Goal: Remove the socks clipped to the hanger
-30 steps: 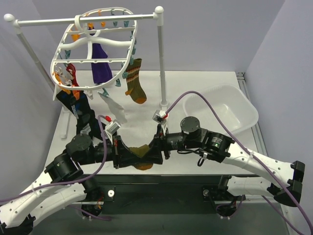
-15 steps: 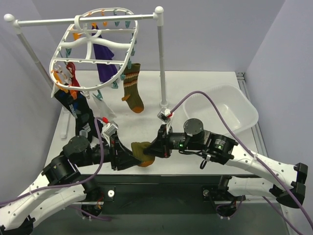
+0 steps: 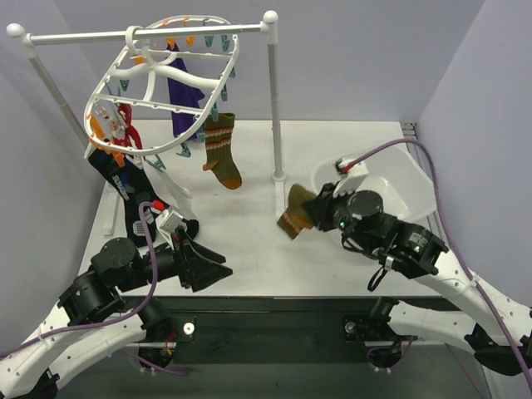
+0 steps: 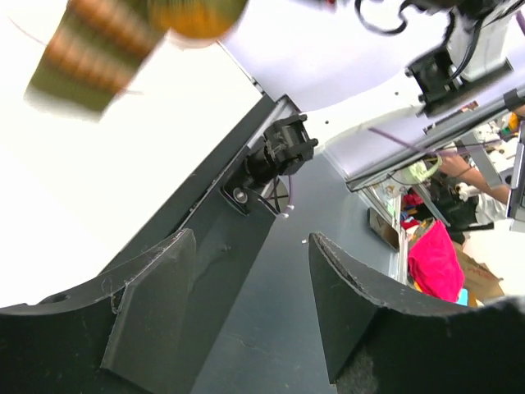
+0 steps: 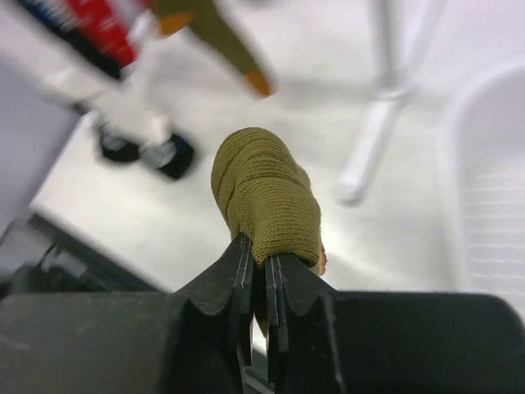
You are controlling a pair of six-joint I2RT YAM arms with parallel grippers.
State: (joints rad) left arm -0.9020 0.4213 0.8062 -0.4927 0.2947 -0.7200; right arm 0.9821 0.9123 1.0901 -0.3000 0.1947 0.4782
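Observation:
The white hanger (image 3: 162, 83) hangs from the rail at the back left, with a purple sock (image 3: 184, 96), an olive striped sock (image 3: 220, 158), a black-navy sock (image 3: 125, 187), a red-and-white sock (image 3: 123, 120) and a white sock (image 3: 177, 193) clipped to it. My right gripper (image 3: 318, 212) is shut on a loose olive sock (image 3: 296, 213), held above the table just left of the basin. The right wrist view shows that sock (image 5: 267, 193) bunched between the right gripper's (image 5: 258, 258) jaws. My left gripper (image 3: 219, 271) stands open and empty near the table's front left; the left wrist view shows the left gripper (image 4: 250, 246) with nothing between its fingers.
A white plastic basin (image 3: 416, 187) sits at the right of the table, its rim (image 5: 492, 189) in the right wrist view. The white rail stand's post (image 3: 273, 100) rises at mid-table, and its base bar (image 5: 365, 156) lies on the tabletop. The table's dark front edge (image 4: 205, 205) runs under the left gripper.
The olive sock passed from the left gripper to the right. The left gripper opened and drew back left. The right gripper shut on the sock and carried it right, toward the basin.

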